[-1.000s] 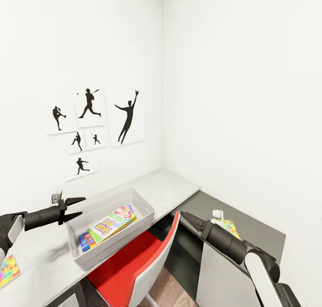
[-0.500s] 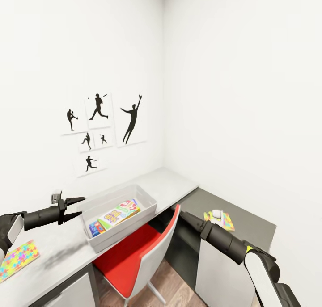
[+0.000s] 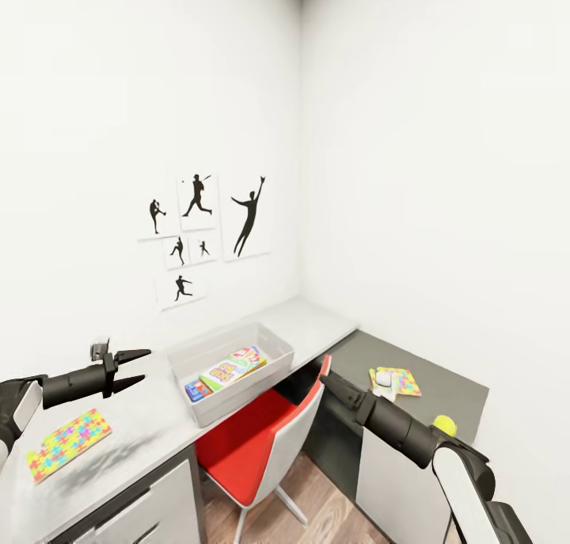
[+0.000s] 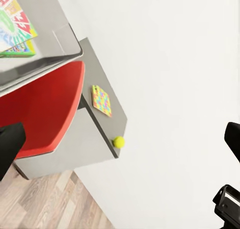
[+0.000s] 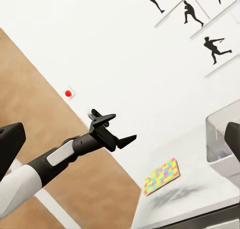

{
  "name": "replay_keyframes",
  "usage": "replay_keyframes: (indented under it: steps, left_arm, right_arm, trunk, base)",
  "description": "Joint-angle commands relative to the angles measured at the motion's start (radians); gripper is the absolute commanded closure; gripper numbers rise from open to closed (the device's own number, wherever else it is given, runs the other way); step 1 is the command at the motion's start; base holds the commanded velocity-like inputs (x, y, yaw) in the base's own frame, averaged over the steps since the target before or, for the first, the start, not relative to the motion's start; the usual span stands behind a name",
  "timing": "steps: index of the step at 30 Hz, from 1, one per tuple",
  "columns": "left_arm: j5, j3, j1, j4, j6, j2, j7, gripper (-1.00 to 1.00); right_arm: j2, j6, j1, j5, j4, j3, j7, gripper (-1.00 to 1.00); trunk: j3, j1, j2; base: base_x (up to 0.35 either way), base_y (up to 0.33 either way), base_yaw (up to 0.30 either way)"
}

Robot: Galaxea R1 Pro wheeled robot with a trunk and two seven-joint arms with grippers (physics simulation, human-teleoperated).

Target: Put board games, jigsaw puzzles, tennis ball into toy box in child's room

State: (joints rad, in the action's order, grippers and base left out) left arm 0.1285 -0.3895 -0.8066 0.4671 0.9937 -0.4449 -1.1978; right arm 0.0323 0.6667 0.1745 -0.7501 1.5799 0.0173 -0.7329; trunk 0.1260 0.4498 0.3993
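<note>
Two flat printed board games (image 3: 229,368) in the light-grey toy box (image 3: 279,362) at frame centre, my left gripper (image 3: 133,368) spread empty at lower left, right gripper (image 3: 326,381) unclear, yellow tennis ball (image 3: 444,425) lower right.

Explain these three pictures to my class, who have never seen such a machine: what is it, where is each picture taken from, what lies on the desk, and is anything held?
This is a computer-simulated robot on wheels with two arms. The big picture is taken from its head, looking down over both arms. The other two come from small cameras near each arm's end.

The left gripper has its jaws open and holds nothing. The right gripper is empty as well; its jaws look closed together.

On the pale desk stands a grey toy box with board games inside. One jigsaw puzzle lies flat near the left arm. On the darker part of the desk lie a second jigsaw puzzle and a tennis ball. A red chair stands underneath.
</note>
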Motion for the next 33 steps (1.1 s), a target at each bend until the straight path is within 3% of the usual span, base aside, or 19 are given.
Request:
replay_keyframes:
  steps: [1,10,20,33]
  left_arm:
    - [0.0,-0.002,0.0,-0.001,0.005,0.0,-0.002,-1.0]
    - [0.0,-0.002,0.0,-0.001,0.005,0.0,-0.002,-1.0]
    - [0.0,-0.002,0.0,-0.001,0.005,0.0,-0.002,-1.0]
    - [0.0,-0.004,0.0,-0.001,0.005,0.0,-0.003,-1.0]
  right_arm:
    - [0.0,0.007,0.0,-0.005,0.0,0.0,0.0,-1.0]
    - [0.0,0.007,0.0,-0.005,0.0,0.001,0.0,-1.0]
    - [0.0,0.007,0.0,-0.005,0.0,0.001,0.0,-1.0]
    - [0.0,0.007,0.0,-0.003,0.0,0.0,0.0,-1.0]
  trunk:
    - [0.001,0.0,0.001]
    - [0.012,0.0,0.001]
    - [0.016,0.0,0.001]
    - [0.03,0.0,0.001]
  base:
    - [-0.086,0.264,0.029]
    - [-0.031,0.249,0.071]
    - [-0.012,0.044,0.041]
    - [-0.109,0.082,0.174]
